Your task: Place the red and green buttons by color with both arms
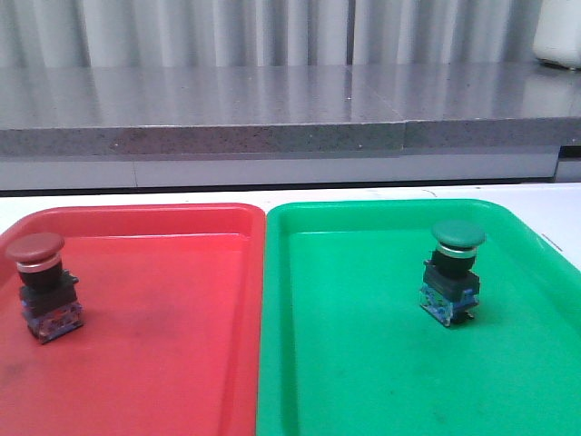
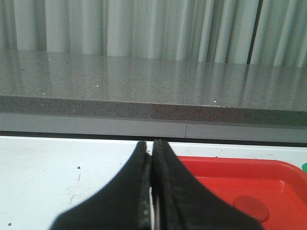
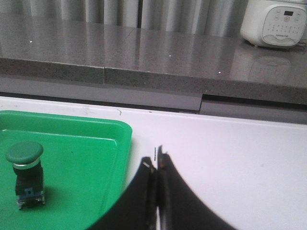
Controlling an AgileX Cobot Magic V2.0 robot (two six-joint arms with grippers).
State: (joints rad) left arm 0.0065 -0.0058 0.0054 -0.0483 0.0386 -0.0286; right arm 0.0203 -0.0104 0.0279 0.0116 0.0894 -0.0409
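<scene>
The dark red button stands upright at the left of the red tray. The green button stands upright in the right half of the green tray; it also shows in the right wrist view. Neither gripper shows in the front view. My left gripper is shut and empty, over the white table beside the red tray's corner; the red button's cap shows there. My right gripper is shut and empty, over the table just off the green tray's edge.
The two trays lie side by side on a white table. A grey stone counter runs behind it, with grey curtains behind. A white rice cooker stands on the counter at the far right.
</scene>
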